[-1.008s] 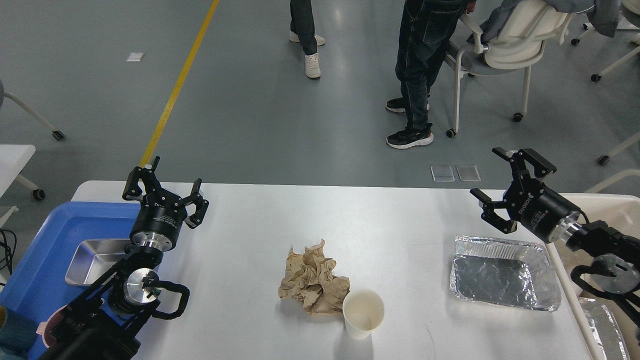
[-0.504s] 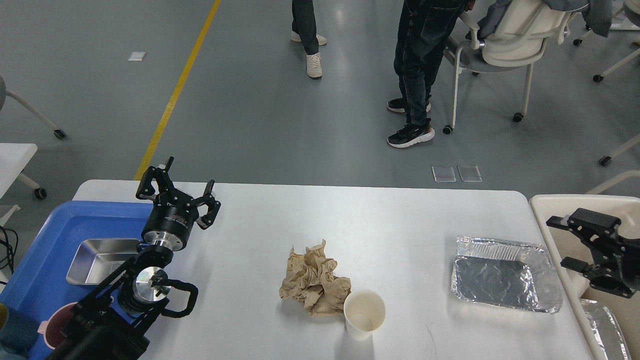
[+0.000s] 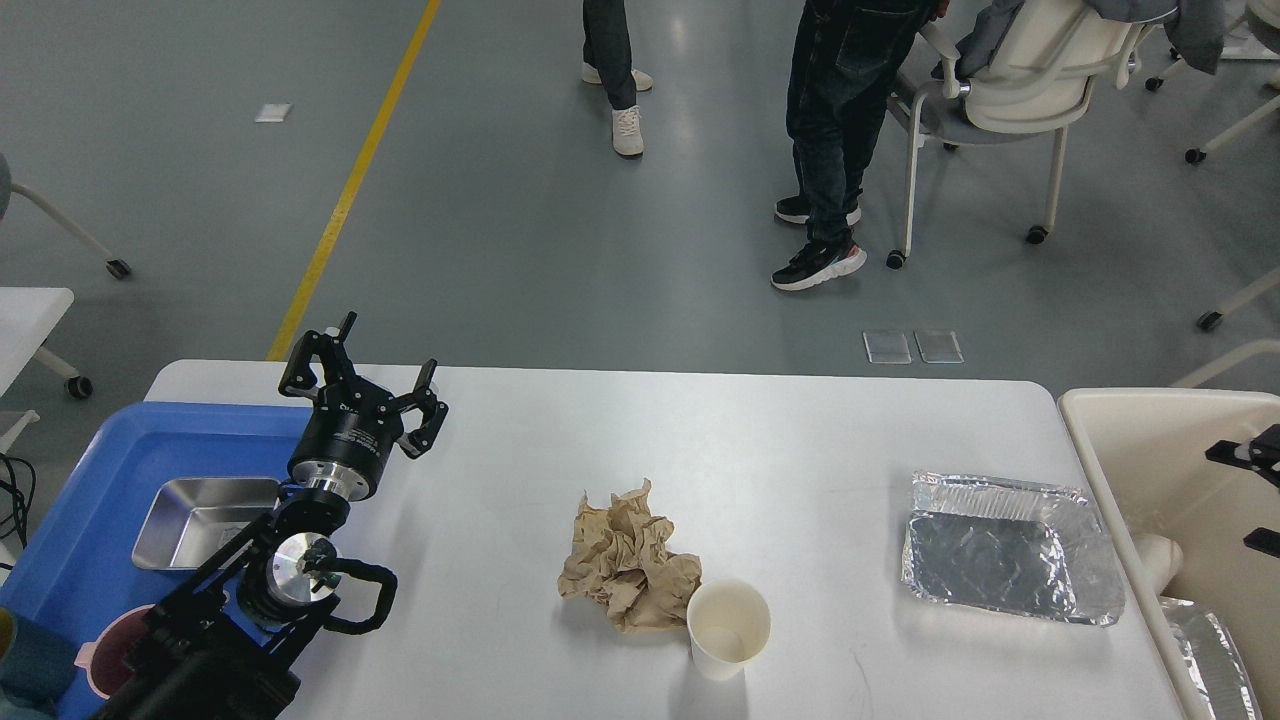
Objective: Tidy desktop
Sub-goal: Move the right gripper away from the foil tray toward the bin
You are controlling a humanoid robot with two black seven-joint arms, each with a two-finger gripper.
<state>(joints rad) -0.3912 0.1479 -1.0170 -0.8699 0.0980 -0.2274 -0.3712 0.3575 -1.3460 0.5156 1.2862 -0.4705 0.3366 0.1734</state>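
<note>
Head view: left gripper [image 3: 375, 385] hovers with fingers spread, empty, above the desktop [image 3: 800, 440]. Crumpled paper [image 3: 625, 555] lies ahead-right of it, touching the paper cup [image 3: 728, 628]. Descend vertically; avoid nudging the cup. Right gripper [image 3: 1255, 495]: state cannot be told.

My right gripper [image 3: 1258, 495] is nearly all cut off at the frame edge. I can't read its jaws. Below it, a foil tray [image 3: 1210, 655] is cropped too.

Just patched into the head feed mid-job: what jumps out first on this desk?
The crumpled brown paper sits mid-desktop, with a white paper cup upright, touching its right side. A foil tray lies near the right edge. The left hand hovers open by the blue bin; the right hand is barely in view at the right edge.
</note>
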